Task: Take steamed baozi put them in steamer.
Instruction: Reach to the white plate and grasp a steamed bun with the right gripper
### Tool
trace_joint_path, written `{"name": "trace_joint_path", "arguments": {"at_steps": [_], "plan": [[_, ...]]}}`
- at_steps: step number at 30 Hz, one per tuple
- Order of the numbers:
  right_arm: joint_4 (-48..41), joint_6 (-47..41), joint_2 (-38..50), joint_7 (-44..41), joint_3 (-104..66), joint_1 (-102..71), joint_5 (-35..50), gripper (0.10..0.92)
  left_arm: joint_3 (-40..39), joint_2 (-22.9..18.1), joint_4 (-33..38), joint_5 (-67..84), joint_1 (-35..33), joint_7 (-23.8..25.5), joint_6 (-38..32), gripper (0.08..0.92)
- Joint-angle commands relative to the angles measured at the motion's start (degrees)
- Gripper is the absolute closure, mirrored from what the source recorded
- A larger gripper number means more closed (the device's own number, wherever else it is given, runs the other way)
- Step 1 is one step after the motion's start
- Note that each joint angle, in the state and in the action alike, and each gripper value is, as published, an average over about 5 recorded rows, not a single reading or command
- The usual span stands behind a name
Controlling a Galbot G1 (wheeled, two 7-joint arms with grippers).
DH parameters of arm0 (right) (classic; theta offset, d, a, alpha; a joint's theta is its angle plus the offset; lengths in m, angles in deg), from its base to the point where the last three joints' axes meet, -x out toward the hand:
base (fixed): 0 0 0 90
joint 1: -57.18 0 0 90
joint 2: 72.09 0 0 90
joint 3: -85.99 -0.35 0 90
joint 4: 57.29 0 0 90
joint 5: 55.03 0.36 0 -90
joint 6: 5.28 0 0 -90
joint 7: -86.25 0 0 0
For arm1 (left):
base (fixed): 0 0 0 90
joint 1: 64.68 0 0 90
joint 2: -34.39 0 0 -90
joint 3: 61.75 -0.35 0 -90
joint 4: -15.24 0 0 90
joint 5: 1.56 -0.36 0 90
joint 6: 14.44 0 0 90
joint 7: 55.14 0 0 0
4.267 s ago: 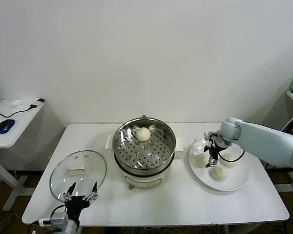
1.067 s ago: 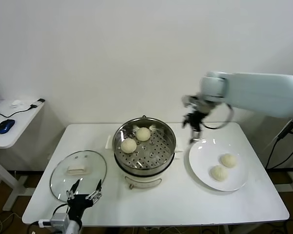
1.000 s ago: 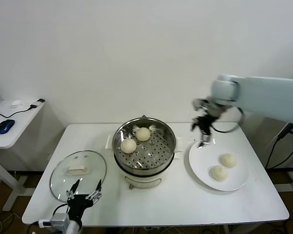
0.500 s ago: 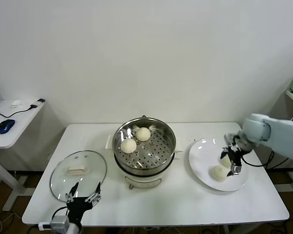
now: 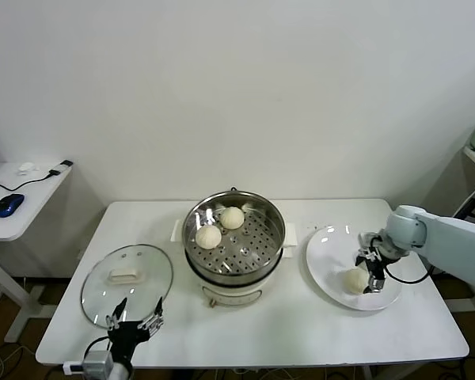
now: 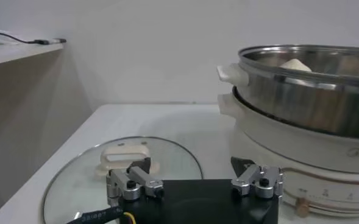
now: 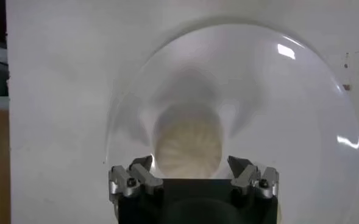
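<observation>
Two steamed baozi point(image 5: 232, 218) point(image 5: 208, 236) lie on the perforated tray of the steamer point(image 5: 245, 271), whose steel wall shows at the upper right of the left wrist view point(image 6: 301, 103). On the white plate point(image 5: 328, 257) one baozi point(image 5: 355, 279) shows, right against my right gripper point(image 5: 370, 271). In the right wrist view a pleated baozi point(image 7: 188, 143) sits between the open fingers of the right gripper point(image 7: 190, 163), with a small gap on each side. My left gripper point(image 5: 132, 321) point(image 6: 191, 167) is parked open at the table's front left, by the lid.
The glass lid point(image 5: 127, 273) point(image 6: 106, 176) with a white handle lies flat left of the steamer. The plate point(image 7: 289, 97) sits near the table's right end. A side table with a blue mouse point(image 5: 9, 204) stands far left.
My right arm has swung from high beside the steamer down onto the plate, its open fingers now around a baozi. A second baozi lies in the steamer. The left arm stays put.
</observation>
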Motion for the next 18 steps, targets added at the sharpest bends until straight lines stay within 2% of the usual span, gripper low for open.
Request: {"name": "trace_joint_path", "arguments": {"at_steps": [1,11,18], "plan": [[-2.0,0.0,-1.8,0.9,-3.0,-3.7,-1.0,0.233,0.0,0.1,-0.1,0.1,0.2,0.0,0.1,0.177],[0.0,0.3,-1.1,-2.3,0.4,2.3,0.5,0.368,-0.3,-0.1,0.3,0.1,0.3,0.0,0.4,0.177],[-0.4,6.0,-4.5,-7.9,9.0,23.4,5.8,0.38,-0.5,0.1,1.1,0.1,0.0,0.0,0.5,0.177]]}}
